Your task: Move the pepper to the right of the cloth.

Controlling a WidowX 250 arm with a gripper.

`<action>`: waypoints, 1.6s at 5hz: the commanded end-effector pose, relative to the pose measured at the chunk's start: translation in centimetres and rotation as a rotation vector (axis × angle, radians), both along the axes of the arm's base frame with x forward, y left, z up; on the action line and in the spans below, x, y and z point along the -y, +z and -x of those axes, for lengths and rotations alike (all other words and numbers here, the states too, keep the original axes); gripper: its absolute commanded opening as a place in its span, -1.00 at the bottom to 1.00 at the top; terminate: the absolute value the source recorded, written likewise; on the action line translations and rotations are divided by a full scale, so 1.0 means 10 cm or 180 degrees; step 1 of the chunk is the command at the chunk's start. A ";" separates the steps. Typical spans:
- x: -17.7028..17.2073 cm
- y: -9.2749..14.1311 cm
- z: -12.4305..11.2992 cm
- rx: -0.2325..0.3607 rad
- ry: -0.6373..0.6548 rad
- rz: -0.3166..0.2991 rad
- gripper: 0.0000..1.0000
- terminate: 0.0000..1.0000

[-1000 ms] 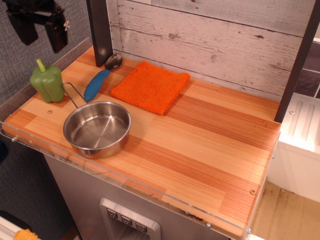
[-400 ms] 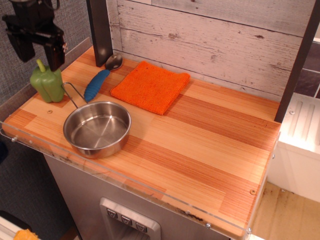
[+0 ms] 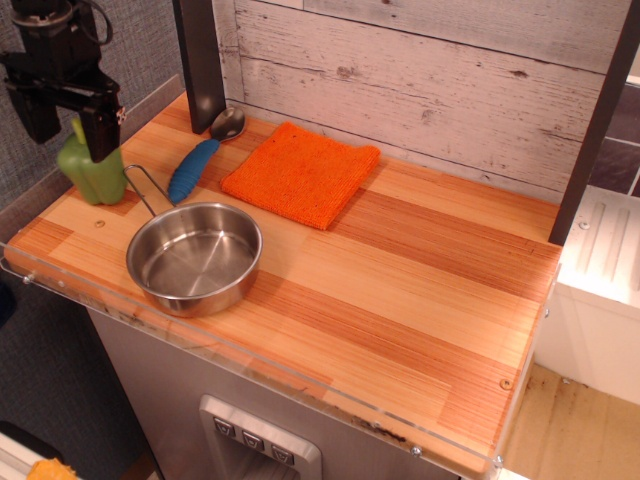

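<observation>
The wooden table (image 3: pixel 400 290) carries an orange knitted cloth (image 3: pixel 300 172) lying flat near the back wall. At the far left edge stands the glossy green pepper (image 3: pixel 90 172), lobed, with a paler stem. The black gripper (image 3: pixel 68 125) hangs above it, fingers spread apart, straddling the stem.

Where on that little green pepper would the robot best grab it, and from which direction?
Probably from above, fingers closing across the pepper's lobed body on either side of the stem. It stands upright, stem up, and the open gripper already hangs over it.
</observation>
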State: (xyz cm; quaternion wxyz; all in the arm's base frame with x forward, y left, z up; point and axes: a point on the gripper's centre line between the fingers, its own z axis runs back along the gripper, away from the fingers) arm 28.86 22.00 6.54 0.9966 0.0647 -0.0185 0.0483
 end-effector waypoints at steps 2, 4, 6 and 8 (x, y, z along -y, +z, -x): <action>-0.09 0.10 -0.04 0.0060 -0.0027 0.0001 -1.00 -1.00; -0.02 0.28 -0.08 0.0202 0.0019 0.0174 -1.00 -1.00; 0.73 0.83 -0.21 0.0557 -0.0309 0.0678 -1.00 -1.00; 1.72 0.85 -0.34 0.0484 -0.0920 0.0793 -1.00 -1.00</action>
